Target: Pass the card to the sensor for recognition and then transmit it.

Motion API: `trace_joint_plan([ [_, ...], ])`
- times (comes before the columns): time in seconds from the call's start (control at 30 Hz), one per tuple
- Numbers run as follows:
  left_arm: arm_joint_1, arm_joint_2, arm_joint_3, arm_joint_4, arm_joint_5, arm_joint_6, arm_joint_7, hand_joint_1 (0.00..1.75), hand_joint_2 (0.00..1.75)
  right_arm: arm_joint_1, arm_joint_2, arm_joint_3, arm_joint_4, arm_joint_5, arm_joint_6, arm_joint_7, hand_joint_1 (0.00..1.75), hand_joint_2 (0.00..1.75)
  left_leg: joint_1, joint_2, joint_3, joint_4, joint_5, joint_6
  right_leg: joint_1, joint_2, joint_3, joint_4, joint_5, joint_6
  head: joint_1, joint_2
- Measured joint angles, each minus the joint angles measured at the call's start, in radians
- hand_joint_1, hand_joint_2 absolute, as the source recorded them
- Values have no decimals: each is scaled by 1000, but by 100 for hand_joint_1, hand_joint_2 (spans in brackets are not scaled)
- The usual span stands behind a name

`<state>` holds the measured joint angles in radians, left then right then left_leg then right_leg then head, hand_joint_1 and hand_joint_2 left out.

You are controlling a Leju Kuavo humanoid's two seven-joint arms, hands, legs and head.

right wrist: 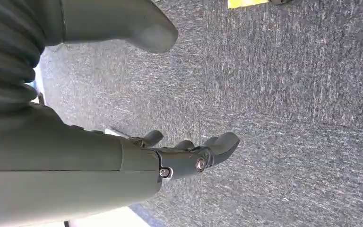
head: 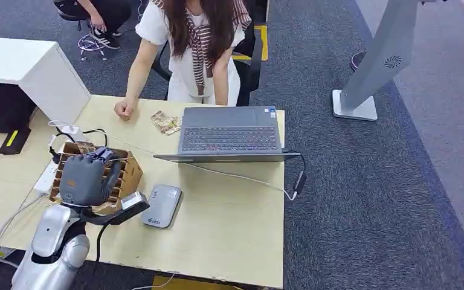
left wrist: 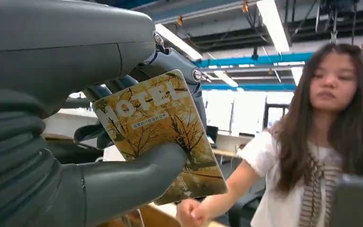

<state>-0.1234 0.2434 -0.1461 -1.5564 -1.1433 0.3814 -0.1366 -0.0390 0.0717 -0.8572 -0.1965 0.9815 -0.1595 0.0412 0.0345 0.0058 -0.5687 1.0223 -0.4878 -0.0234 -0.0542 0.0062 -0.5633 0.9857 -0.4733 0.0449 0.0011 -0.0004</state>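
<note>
- Left hand (head: pixel 86 179): raised over the near-left part of the table (head: pixel 229 229), above the cardboard box. In the left wrist view you see it pinch the card between thumb (left wrist: pixel 137 177) and darker fingers, the printed face turned out. That hold keeps the flat side free, which you will likely want when presenting it to the reader.
- Card (left wrist: pixel 163 132): a yellow-brown card with "HOTEL" lettering, tilted and clear of the table. It is the task's item and sits wholly in the left hand.
- Sensor (head: pixel 162 205): a flat grey pad lying on the table just right of the left hand, near the front edge. Judged the reader; the card is not yet over it, so recognition looks undone.
- Right hand (right wrist: pixel 189 153): hangs over grey carpet, fingers slack and apart, holding nothing.
- Cardboard box (head: pixel 127 172): a divided tray beneath the left hand, at the table's left. Probably the card store, though you cannot see its contents clearly.
- Laptop (head: pixel 229 133): open at the far right of the table, its cable trailing to the right edge.
- Spare cards (head: pixel 166 122): a small loose pile left of the laptop, far side.
- Person (head: pixel 193 42): seated at the far side, one hand (head: pixel 122 107) resting on the table. Likely the receiver for the hand-over.
- Next, in judgement: carry the card right and down over the sensor.
</note>
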Motion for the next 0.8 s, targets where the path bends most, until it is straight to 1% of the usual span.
trace_joint_plan([
  [0.13, -2, 0, -42, 5, -38, -90, 32, 175, 175, 0, 0, -4, 0, 2, 2, 0, 0, 175, 0, 0, 0, 0, 0, 0, 0, 0, 0, 0, 0, 0, 0, 0],
  [0.3, -17, 1, -103, 41, -63, -171, 68, 175, 175, -1, 0, -11, 0, 3, 7, -1, 0, 175, 0, 0, 0, 0, 0, 0, 0, 0, 0, 0, 0, 0, 0, 0],
  [0.4, -28, 5, -136, 71, -65, -193, 77, 175, 175, -1, 0, -16, 0, 3, 10, -1, 0, 175, 0, 0, 0, 0, 0, 0, 0, 0, 0, 0, 0, 0, 0, 0],
  [0.6, -44, 12, -175, 114, -67, -230, 90, 175, 175, -1, 0, -19, 1, 3, 13, 0, 0, 175, 0, 0, 0, 0, 0, 0, 0, 0, 0, 0, 0, 0, 0, 0],
  [0.8, -62, 33, -215, 158, -67, -275, 97, 175, 175, -1, 0, -24, 3, 15, 13, 1, 0, 175, 0, 0, 0, 0, 0, 0, 0, 0, 0, 0, 0, 0, 0, 0],
])
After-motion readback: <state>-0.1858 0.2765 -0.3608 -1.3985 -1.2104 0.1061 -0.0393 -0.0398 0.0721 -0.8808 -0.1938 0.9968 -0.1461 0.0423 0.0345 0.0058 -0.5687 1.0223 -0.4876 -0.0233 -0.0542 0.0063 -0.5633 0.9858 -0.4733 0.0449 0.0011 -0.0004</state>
